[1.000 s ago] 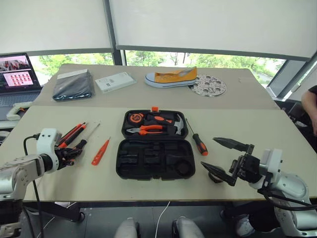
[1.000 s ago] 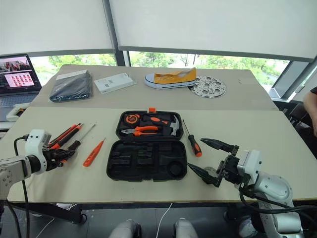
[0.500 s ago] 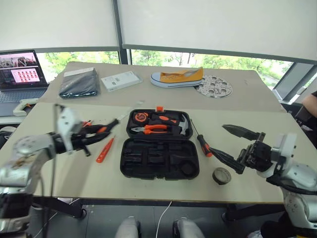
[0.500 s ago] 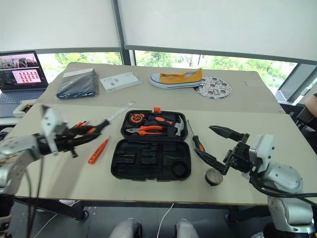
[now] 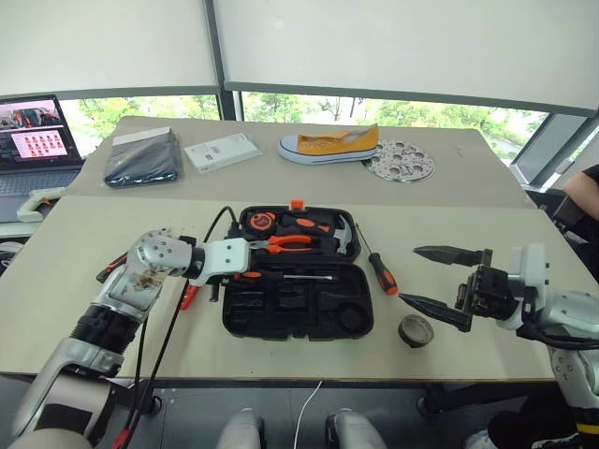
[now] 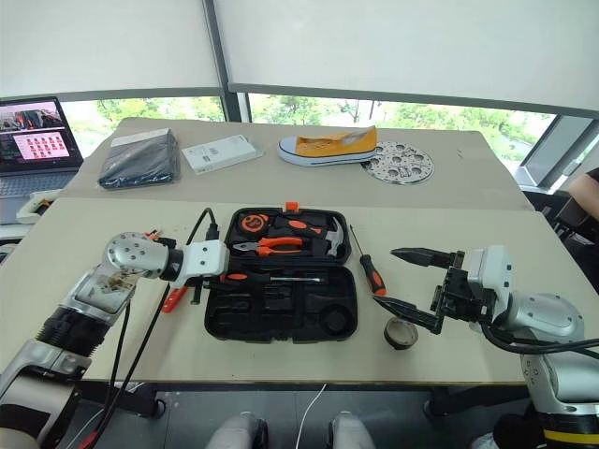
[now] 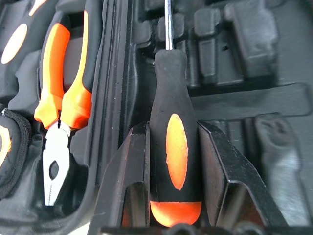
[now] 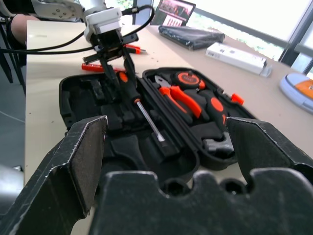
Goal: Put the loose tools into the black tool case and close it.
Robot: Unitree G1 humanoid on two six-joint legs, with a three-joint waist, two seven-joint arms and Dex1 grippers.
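The black tool case [image 5: 298,323] lies open mid-table, with pliers [image 7: 63,98], a hammer and a tape measure in its far half. My left gripper [image 5: 236,272] is shut on a black-and-orange screwdriver [image 6: 271,278], holding it over the case's near half with the shaft pointing right. A second screwdriver [image 5: 379,271] lies right of the case, and a dark tape roll [image 5: 416,329] sits near the front edge. My right gripper [image 5: 409,275] hangs open beside them, holding nothing. The orange tester screwdriver [image 6: 173,299] lies left of the case, partly behind my left arm.
Another orange-and-black tool [image 5: 112,268] peeks out behind my left arm. On the far table lie a yellow shoe [image 5: 328,145], a perforated disc [image 5: 398,161], a white box [image 5: 222,152] and a dark pouch [image 5: 140,157]. A laptop [image 5: 33,140] stands far left. A person's arm [image 5: 585,187] shows at the right edge.
My left arm has swung right from the tools at the left to over the open case, carrying the screwdriver and rolling its wrist. The right gripper stays open in about the same place.
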